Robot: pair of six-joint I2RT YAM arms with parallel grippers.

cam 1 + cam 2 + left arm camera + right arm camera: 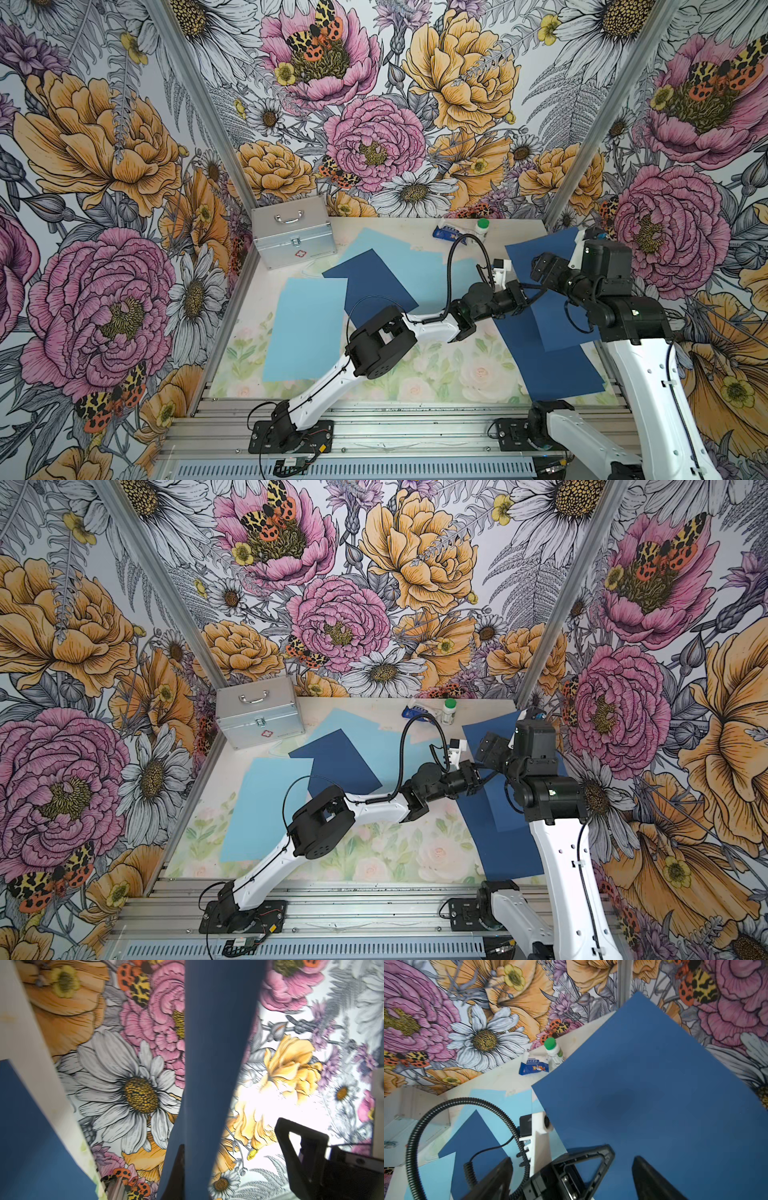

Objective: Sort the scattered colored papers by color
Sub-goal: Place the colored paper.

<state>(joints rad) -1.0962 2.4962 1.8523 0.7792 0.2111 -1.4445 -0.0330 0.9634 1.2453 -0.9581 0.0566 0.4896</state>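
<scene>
**Handing a navy sheet across to the navy pile**

I am a two-armed robot sorting papers on a pale, flower-printed bench (415,374), walled on three sides by bold floral wallpaper (374,104).

Largest first: the navy pile (540,357) lies at the bench's right edge, running to the near right corner. A light blue sheet (305,328) lies by the left edge; more light blue paper (399,253) sits mid-bench toward the back, with one navy sheet (365,278) still lying on top of it. A silver case (293,237) stands in the back left corner. A white bottle with a green cap (482,227) and a small printed packet (446,232) sit at the back edge.

My left gripper (182,1167) is pinched tight on the edge of a raised navy sheet (548,291), held over the pile. My right gripper (571,1178) hangs beside it, jaws spread wide and empty.

To do this well, I judge I should close the right gripper on the sheet too, and lower it flat and square over the pile with both arms before letting go.
</scene>
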